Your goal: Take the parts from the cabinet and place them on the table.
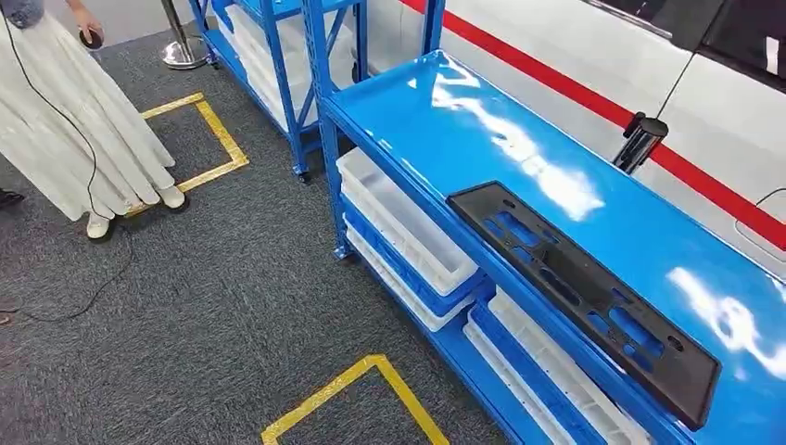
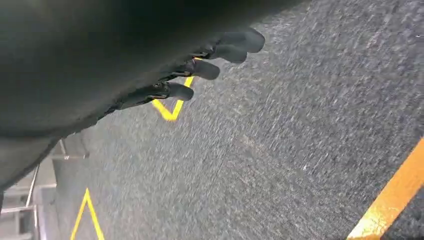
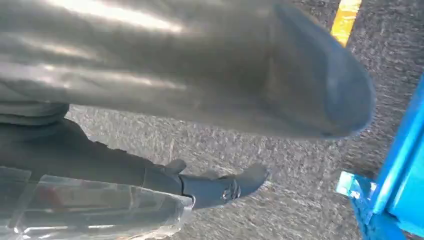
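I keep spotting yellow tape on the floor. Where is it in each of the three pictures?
Head view: yellow tape outlines one box beside the person, and another in front of the blue rack.
Left wrist view: a taped corner just past the dark fingers.
Right wrist view: a short strip beyond the grey thumb.
Shared landmark: the grey carpet under all of it.
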`<state>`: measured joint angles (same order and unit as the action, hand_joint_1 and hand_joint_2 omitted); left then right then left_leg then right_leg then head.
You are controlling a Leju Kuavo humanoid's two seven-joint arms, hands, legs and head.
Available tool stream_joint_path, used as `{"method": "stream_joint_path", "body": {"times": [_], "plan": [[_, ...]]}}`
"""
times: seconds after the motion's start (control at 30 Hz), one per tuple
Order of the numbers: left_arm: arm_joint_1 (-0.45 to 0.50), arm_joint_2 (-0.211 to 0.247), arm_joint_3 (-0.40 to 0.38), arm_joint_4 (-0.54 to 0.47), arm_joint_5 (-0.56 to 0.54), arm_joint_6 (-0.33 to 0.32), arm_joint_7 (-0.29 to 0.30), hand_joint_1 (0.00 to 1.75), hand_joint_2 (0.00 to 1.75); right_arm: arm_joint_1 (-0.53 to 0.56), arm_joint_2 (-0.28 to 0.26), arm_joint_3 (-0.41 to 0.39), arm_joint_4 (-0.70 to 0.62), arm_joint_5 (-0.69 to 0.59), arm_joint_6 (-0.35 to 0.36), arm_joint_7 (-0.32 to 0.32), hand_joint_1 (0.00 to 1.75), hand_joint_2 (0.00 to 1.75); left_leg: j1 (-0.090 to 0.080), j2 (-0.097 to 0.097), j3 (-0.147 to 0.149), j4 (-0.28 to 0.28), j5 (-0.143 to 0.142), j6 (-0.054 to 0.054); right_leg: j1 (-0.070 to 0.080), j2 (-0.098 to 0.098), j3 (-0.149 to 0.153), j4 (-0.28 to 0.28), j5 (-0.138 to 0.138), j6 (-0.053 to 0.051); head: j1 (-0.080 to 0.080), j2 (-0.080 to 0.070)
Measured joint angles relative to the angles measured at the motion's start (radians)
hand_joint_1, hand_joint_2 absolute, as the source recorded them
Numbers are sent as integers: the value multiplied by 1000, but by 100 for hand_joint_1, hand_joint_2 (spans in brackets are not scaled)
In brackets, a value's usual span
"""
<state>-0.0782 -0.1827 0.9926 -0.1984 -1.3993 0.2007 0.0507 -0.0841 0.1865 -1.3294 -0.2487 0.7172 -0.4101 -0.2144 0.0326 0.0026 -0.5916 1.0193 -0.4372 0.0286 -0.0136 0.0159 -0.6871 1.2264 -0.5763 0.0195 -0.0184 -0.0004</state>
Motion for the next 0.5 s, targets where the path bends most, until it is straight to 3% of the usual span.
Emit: {"method": "stream_joint_path", "body": {"times": [0.03, 0.07, 0.1, 0.13, 0.17, 0.2, 0.23, 0.27, 0.3, 0.33, 0.37, 0.4, 0.43, 0.47, 0.5], "plan": [[0, 1, 0, 0, 0, 0, 0, 0, 175, 0, 0, 0, 0, 1, 0, 0, 0, 0, 0, 8, -2, 0, 0, 0, 0, 0, -28, 59, -19, 3, 4, 0], [1, 0, 0, 0, 0, -2, 2, 0, 175, 1, 0, 0, 0, 2, -1, 2, 0, 0, -2, 18, -2, 0, 0, 0, -3, -2, -40, 87, -21, 12, 5, 0], [1, -1, 0, 0, 0, -2, 4, 0, 175, 2, 0, 0, 0, 6, -2, 5, 0, 0, -2, 25, -2, 0, 0, -1, -3, -4, -19, 51, -1, 21, 5, 0], [0, -2, 0, 0, 1, -2, 6, 0, 175, 3, -1, 0, 0, 11, -5, 13, 0, 0, -2, 31, -1, 0, 0, -1, -3, -8, 23, -25, 28, 30, 6, 0], [0, -2, 0, 0, 2, -2, 7, 0, 0, 4, -2, 0, 0, 13, -7, 17, 0, 0, -2, 35, 0, 0, 0, -2, -3, -15, 61, -94, 52, 34, 6, 0], [0, -3, 0, 0, 3, -2, 8, 0, 0, 2, -3, 2, 0, 17, -9, 20, 0, 0, -2, 42, 3, 0, 0, -4, -2, -44, 134, -223, 88, 34, 5, 0], [0, -4, 0, 0, 5, -1, 9, 0, 0, -1, -4, 3, 0, 18, -10, 24, 0, 0, -6, 48, 5, 2, -2, -11, 5, -63, 142, -251, 100, 24, 3, 0], [0, -4, 0, 0, 8, -1, 9, 0, 0, -4, -6, 3, 0, 19, -13, 27, 0, 0, -6, 53, 8, 1, -3, -21, 21, -59, 138, -252, 106, 13, 6, 0], [0, -5, 0, 0, 9, -2, 9, 0, 0, -3, -6, 4, 0, 20, -14, 30, 0, 0, -6, 59, 10, -1, -4, -27, 21, -53, 136, -251, 107, 6, 4, 0], [-1, -6, 0, 0, 9, -2, 9, 0, 175, -2, -6, 4, 0, 20, -14, 32, 0, 0, -5, 64, 12, -3, -3, -30, 22, -50, 135, -252, 109, 4, 4, 0], [-4, -9, 0, 0, 9, -2, 9, 0, 175, 0, -8, 4, 0, 20, -16, 32, 0, 0, -5, 72, 16, -8, 0, -41, 22, -40, 135, -260, 116, -8, 5, 0], [-4, -8, 0, 0, 8, -2, 9, 0, 175, 0, -8, 4, 0, 20, -17, 32, 0, 0, 1, 65, 13, 2, -9, -44, -13, -33, 155, -273, 125, -18, 3, 0], [-4, -6, 0, 0, 6, -3, 9, 0, 175, 0, -4, 4, 0, 20, -19, 33, 0, 0, 2, 37, 5, 36, -36, -44, -6, -27, 161, -275, 127, -21, 0, 0], [-4, -5, 0, 0, 5, -3, 9, 0, 175, 1, -6, 4, 0, 20, -20, 34, 0, 0, 3, 21, -13, 86, -70, -43, -9, -26, 162, -273, 129, -34, -3, 0], [-3, -4, 0, 0, 5, -3, 10, 0, 175, 0, -5, 4, 0, 20, -21, 35, 0, 0, 3, 7, -43, 157, -108, -45, -6, -19, 164, -273, 129, -36, -6, 0]]}}
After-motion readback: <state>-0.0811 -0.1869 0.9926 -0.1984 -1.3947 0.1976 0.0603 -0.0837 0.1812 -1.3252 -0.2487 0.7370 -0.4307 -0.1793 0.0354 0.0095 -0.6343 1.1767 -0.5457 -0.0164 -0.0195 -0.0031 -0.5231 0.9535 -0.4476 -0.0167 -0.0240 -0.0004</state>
